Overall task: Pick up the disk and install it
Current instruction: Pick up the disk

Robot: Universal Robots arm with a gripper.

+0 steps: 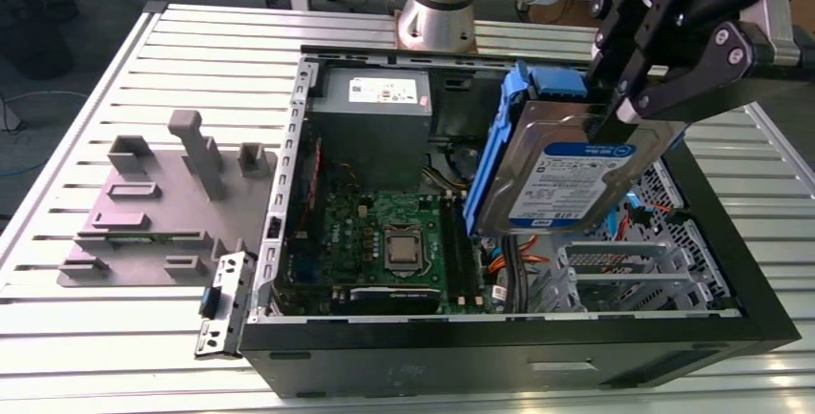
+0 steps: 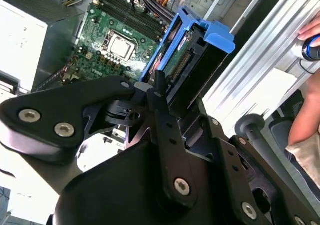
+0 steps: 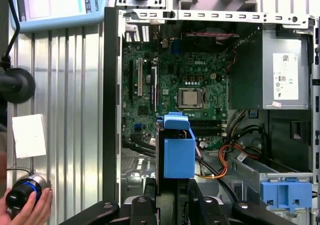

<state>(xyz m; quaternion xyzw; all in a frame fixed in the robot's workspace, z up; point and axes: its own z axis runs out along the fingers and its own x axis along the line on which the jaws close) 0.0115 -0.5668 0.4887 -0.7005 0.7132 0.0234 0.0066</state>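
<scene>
Pick-up is complete, installation is not. The claw [image 1: 614, 120] is closed on the upper edge of the disk [image 1: 571, 177], which hangs on edge and tilted above the open computer case [image 1: 510, 342], on the drive bay [image 1: 631, 276] side and clear of the motherboard [image 1: 382, 233]. In my judgement, seating it calls for squaring its blue carrier rails [image 1: 491, 166] to the bay and avoiding the cables [image 3: 220, 167]. Count: one disk, one claw, one case, one motherboard, one power supply [image 1: 373, 99], one grey fixture block [image 1: 153, 214] on the surface [image 1: 114, 61], and one person's hand [image 3: 31, 205] apart from the case.
</scene>
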